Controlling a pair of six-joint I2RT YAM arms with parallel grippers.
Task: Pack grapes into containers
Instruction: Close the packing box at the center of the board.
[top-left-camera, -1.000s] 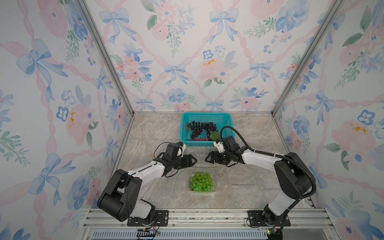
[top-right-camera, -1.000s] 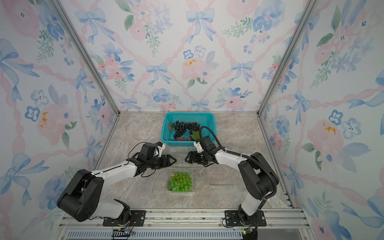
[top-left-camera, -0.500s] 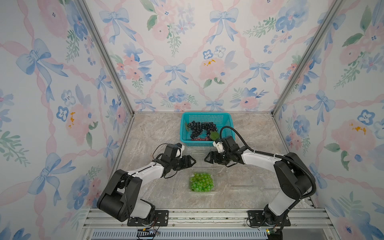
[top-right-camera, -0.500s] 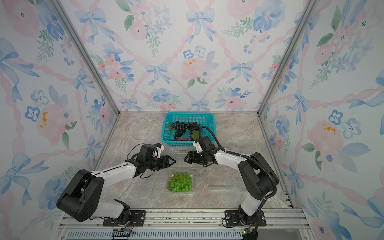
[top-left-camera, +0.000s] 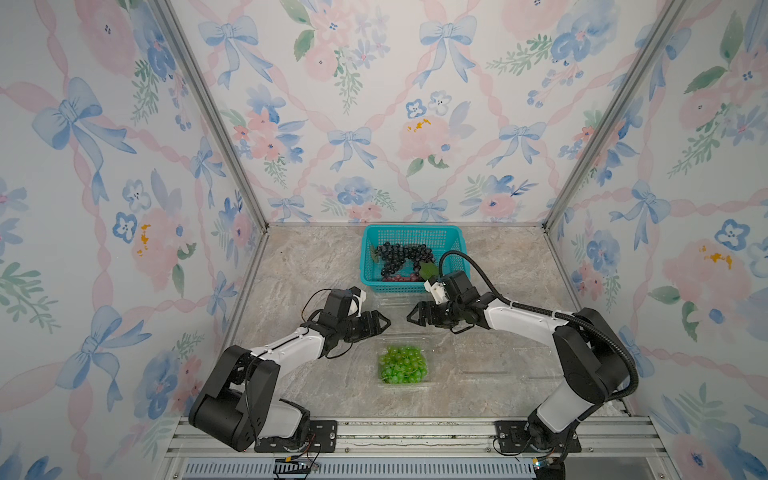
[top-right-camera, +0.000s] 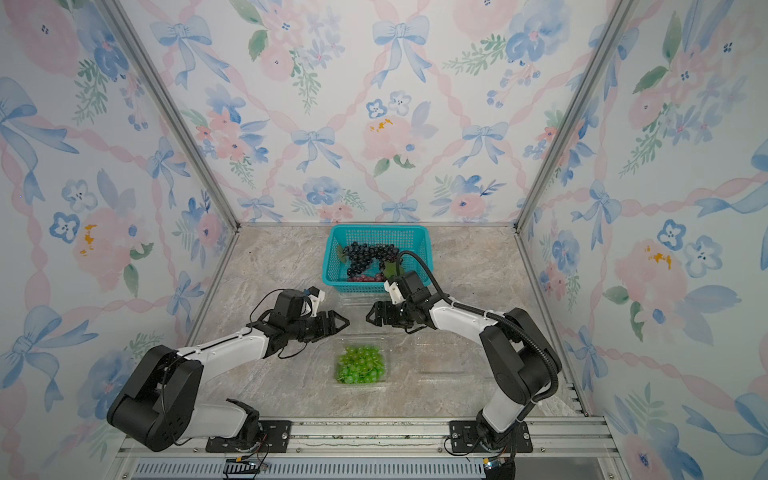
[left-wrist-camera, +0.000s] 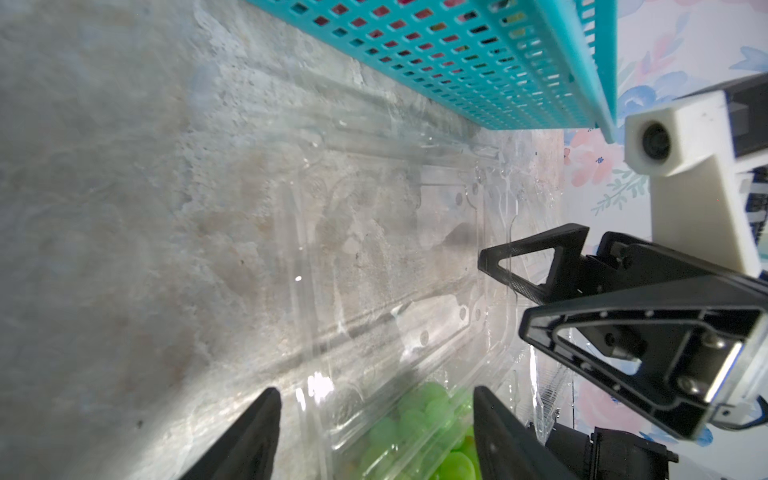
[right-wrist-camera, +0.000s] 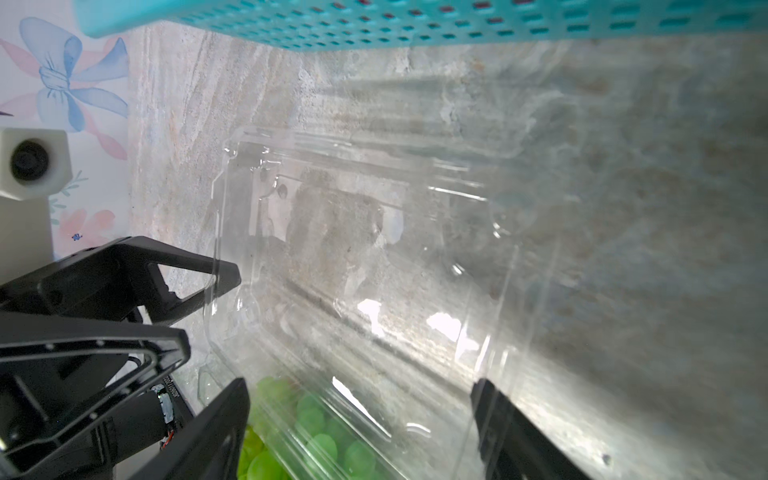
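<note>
Tiny print on left claw (right-wrist-camera: 214, 311) body: unreadable. Both arms stretched low over desk (top-left-camera: 299, 266), tips facing; left claw part open, empty; right claw (top-left-camera: 414, 318) open, empty. Green grapes (top-left-camera: 402, 364) in clear container (right-wrist-camera: 374, 257), lid open, 6 o'clock of claws. Dark grapes (top-left-camera: 401, 255) in teal basket (top-left-camera: 368, 266), 12 o'clock.

Two high overviews; wrist views low, close on one container (left-wrist-camera: 374, 232)

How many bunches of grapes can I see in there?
3: a green bunch in the clear container in front, a blue-black bunch in the teal basket behind, and a red bunch partly under it. More may be hidden beneath.
</note>
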